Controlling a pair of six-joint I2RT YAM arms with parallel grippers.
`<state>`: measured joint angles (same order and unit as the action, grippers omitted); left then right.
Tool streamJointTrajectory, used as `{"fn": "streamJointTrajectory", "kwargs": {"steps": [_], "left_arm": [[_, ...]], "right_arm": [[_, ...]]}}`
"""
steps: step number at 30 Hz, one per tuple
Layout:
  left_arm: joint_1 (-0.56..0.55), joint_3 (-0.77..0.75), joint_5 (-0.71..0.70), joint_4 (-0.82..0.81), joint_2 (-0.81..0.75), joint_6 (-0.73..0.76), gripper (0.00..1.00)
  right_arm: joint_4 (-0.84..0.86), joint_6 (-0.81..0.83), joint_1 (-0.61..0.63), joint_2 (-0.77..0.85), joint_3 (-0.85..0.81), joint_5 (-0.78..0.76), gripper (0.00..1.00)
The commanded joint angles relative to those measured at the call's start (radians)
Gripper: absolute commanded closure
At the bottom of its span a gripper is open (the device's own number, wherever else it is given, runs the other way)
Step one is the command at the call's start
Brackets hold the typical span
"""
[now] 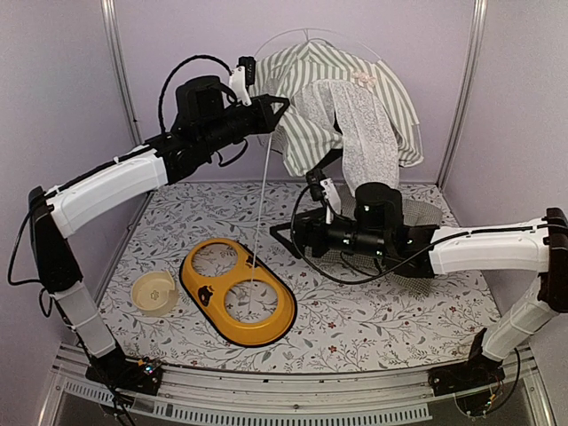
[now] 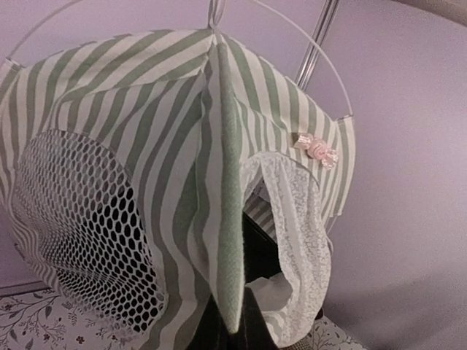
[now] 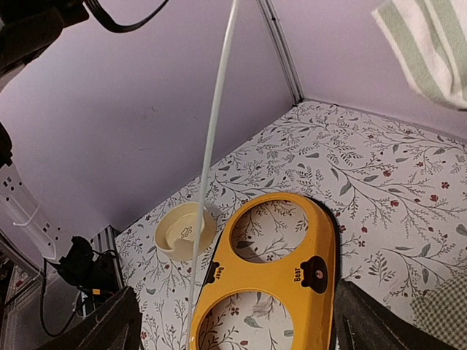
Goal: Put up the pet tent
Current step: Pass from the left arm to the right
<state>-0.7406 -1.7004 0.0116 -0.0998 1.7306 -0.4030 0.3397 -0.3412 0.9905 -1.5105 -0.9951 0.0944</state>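
A small round cream bowl (image 1: pixel 153 293) is sitting on the floral-printed table (image 1: pixel 373 319), well below the left gripper (image 1: pixel 282 102) and off to its left. A yellow oval plastic feeder tray with two round holes (image 1: pixel 238 291) is lying just beside the bowl, below that gripper. The left gripper is raised high and is pinching shut on the upper edge of the green-and-white striped fabric pet tent (image 1: pixel 328 80), which is hanging in the air to the right of its fingers. A thin white flexible pole (image 1: pixel 264 195) is dangling from just under this gripper down to the tray. In the left wrist view the tent's round grey mesh window (image 2: pixel 80 226) is facing the camera, with the white mesh door flap (image 2: pixel 299 219) drooping to its right. The right gripper (image 1: pixel 284 235) is hovering low under the tent, fingers spread wide and gripping nothing; the pole is hanging ahead of it. A green-checked padded cushion (image 1: pixel 424 213) is lying behind this gripper's wrist.
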Motion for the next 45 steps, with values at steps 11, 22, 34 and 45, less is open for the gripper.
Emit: {"fn": "streamJointTrajectory", "kwargs": {"steps": [11, 22, 34, 45], "left_arm": [[-0.028, -0.085, -0.036, -0.138, 0.059, -0.040, 1.00], [-0.036, -0.133, -0.058, -0.156, 0.094, -0.046, 1.00], [-0.043, -0.211, -0.060, -0.132, 0.135, -0.036, 1.00], [-0.043, -0.224, -0.049, -0.116, 0.132, -0.032, 1.00]], "right_arm": [[0.184, -0.127, 0.040, -0.111, 0.090, 0.094, 0.15], [0.249, -0.231, 0.062, -0.189, 0.128, 0.186, 0.31], [0.259, -0.247, 0.076, -0.209, 0.157, 0.176, 0.63], [0.231, -0.219, 0.076, -0.205, 0.142, 0.157, 0.89]]}}
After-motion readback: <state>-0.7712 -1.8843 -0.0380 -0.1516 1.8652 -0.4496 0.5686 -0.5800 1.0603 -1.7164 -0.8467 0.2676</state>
